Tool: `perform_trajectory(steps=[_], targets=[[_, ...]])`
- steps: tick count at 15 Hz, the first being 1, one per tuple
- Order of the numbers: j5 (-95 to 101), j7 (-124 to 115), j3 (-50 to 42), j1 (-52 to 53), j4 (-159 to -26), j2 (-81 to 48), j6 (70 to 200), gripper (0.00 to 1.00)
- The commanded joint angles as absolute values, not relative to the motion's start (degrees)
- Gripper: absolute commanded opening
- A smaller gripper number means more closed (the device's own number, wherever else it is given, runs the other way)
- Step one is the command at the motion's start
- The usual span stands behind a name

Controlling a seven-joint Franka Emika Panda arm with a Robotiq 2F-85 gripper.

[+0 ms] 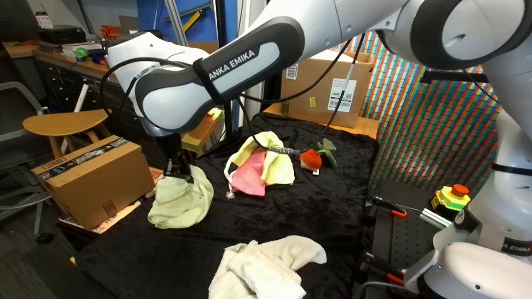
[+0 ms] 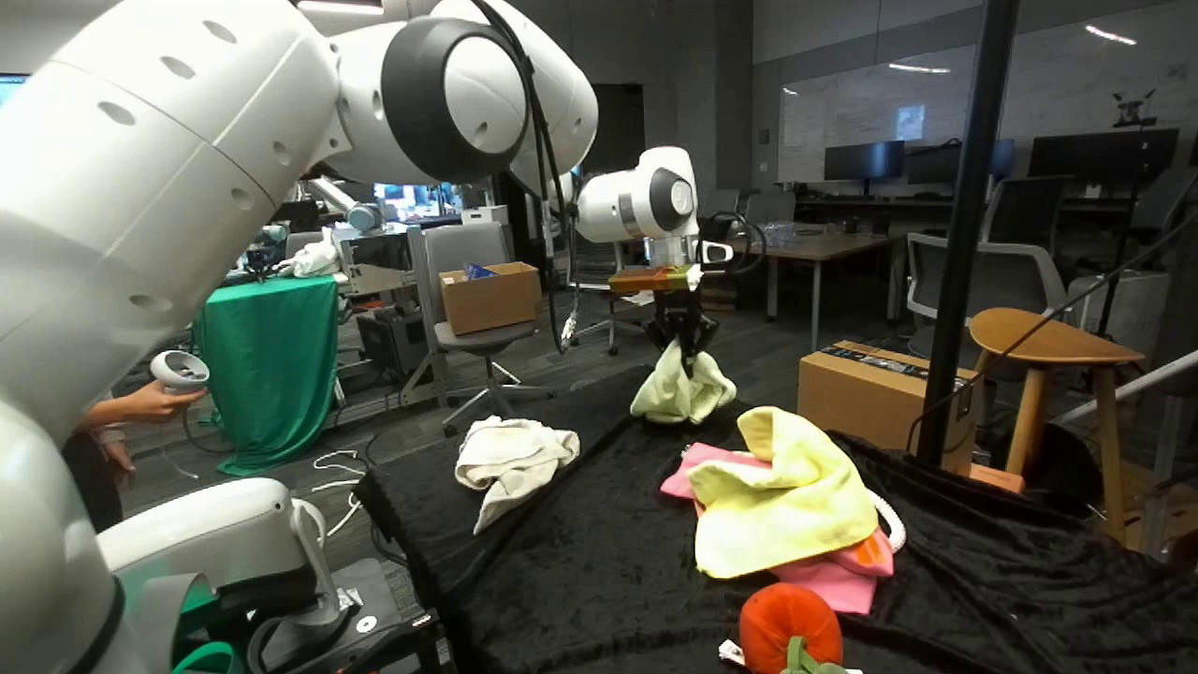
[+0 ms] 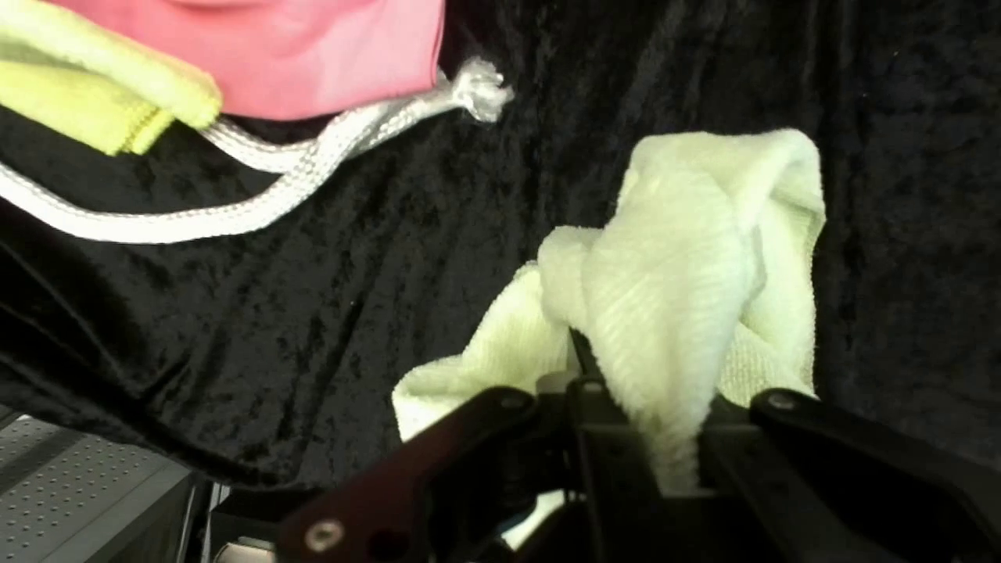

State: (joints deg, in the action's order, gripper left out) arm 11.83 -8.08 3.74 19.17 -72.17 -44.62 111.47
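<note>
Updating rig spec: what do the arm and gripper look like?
White, rounded arm with dark-grey covers; white lettering reads "ANKA EMIKA" in an exterior view. Black cables run outside; black straps wrap it. The gripper is black, angular and jointed, with round metallic screw heads.

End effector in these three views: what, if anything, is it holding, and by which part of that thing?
The end effector grips the pale green cloth by a bunched-up fold; just where on the cloth that fold lies cannot be told.
</note>
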Motion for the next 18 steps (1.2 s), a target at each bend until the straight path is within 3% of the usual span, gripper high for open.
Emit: perform_trajectory(steps=[1,10,18], targets=[[10.6,-8.5,4.3,17.4,-85.2,-33.0,113.1,0.03],[8.2,-12.1,2.8,10.2,-104.1,-14.2,116.9,0.03],[11.0,-21.0,-0.3,6.3,-112.5,-9.7,120.1,0.03]])
